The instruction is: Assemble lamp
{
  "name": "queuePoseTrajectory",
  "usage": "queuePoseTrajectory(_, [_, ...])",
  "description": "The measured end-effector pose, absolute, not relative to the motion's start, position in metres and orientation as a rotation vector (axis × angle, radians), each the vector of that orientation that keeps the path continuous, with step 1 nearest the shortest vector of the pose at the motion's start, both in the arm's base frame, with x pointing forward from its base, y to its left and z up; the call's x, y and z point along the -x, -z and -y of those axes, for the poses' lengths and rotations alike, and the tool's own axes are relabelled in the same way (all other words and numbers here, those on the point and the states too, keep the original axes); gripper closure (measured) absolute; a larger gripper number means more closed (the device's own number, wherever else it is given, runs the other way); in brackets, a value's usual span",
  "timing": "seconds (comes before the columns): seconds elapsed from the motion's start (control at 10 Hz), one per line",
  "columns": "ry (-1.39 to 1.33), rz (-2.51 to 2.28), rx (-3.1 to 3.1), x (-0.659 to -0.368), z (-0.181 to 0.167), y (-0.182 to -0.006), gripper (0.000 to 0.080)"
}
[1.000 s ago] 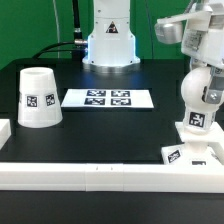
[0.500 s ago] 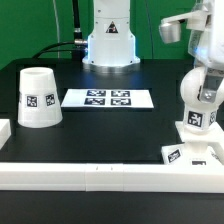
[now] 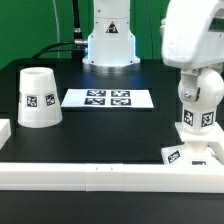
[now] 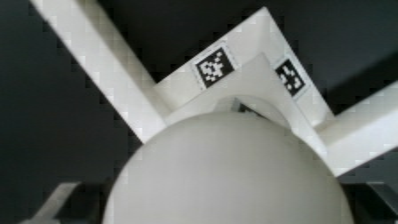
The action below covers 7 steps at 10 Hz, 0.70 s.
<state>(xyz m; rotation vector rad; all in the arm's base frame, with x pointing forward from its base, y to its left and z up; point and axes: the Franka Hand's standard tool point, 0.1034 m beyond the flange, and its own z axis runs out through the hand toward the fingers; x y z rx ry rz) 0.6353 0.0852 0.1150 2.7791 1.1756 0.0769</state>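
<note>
The white bulb (image 3: 199,98) stands upright on the flat square base (image 3: 192,151) at the exterior view's right. The tapered shade (image 3: 38,97) stands mouth down at the exterior view's left, apart from them. The arm's white hand (image 3: 192,38) hangs right above the bulb, and one of its fingers shows against the bulb's left side. In the wrist view the bulb's round head (image 4: 222,165) fills the near part, with the tagged base (image 4: 249,72) beyond it. My gripper (image 4: 221,206) straddles the bulb's head, with a dark finger (image 4: 48,203) dimly showing on each side and the jaws apart.
The marker board (image 3: 108,98) lies flat in the middle of the black table. A long white border rail (image 3: 100,175) runs along the front edge, with a short rail piece (image 3: 5,131) at the exterior view's left. The robot's pedestal (image 3: 110,42) stands at the back.
The arm has stayed right over the bulb and turned its wrist. The bulb has turned in place with the gripper; the base and shade have not moved.
</note>
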Motion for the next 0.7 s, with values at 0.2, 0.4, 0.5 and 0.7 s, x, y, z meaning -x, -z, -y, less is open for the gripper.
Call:
queuePoseTrajectory(0.2, [-0.088,-0.996,-2.852,-0.6352,-0.0857,-0.1148,0.0222])
queuePoseTrajectory(0.4, [-0.1,-0.811,-2.914,-0.6351,-0.0858,-0.1146,0.0222])
queuePoseTrajectory(0.5, [-0.105,-0.714,-2.942,-0.6351,-0.0859,-0.1146,0.0222])
queuePoseTrajectory(0.7, [-0.116,-0.52,-2.989,-0.6351,-0.086,-0.1146,0.0222])
